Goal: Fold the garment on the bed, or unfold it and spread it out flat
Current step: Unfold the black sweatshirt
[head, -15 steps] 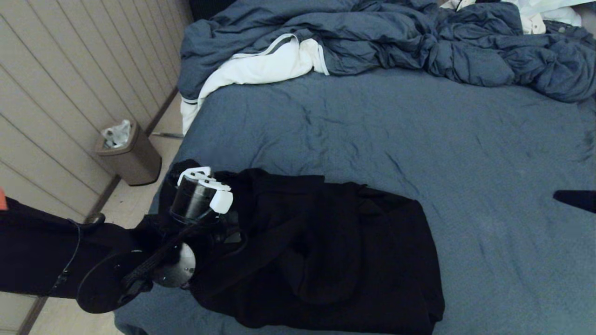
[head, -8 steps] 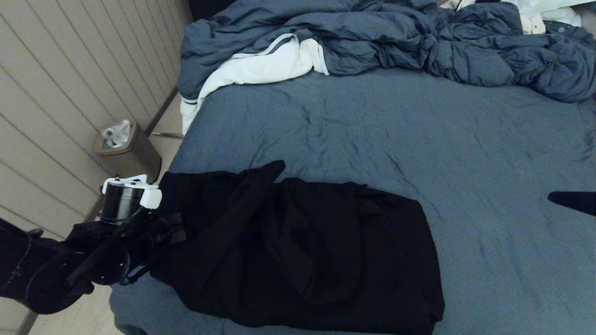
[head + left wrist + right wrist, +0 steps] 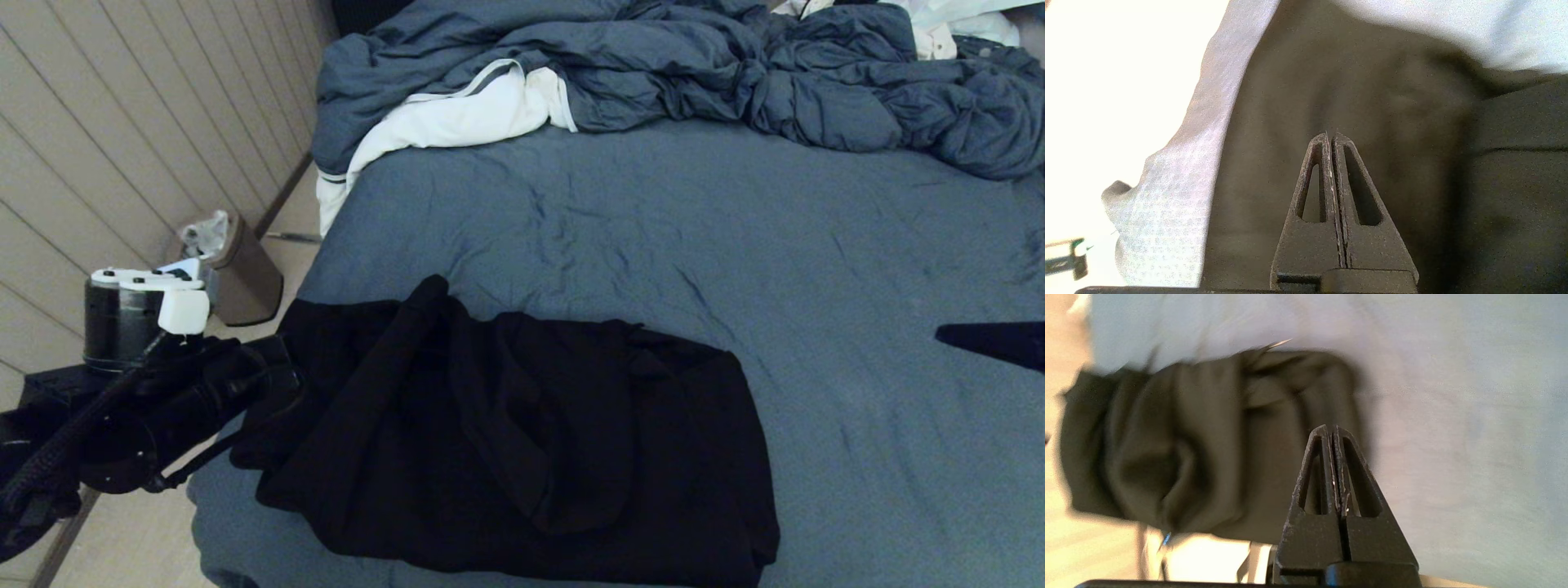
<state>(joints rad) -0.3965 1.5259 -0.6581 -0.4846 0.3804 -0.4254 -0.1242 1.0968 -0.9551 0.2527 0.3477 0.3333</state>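
One black hoodie (image 3: pixel 522 441), one bed (image 3: pixel 735 245), one duvet (image 3: pixel 694 73), one white cloth (image 3: pixel 457 114), one bin (image 3: pixel 237 273), two grippers.

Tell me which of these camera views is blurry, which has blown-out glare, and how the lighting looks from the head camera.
Right wrist view: smeared with blur, the garment soft-edged, only the right tool crisp. Left wrist view: sharp on the left tool, but the area beyond the bed edge is blown out to white. Head view: dim and even, so the garment reads as near-solid black with faint folds.
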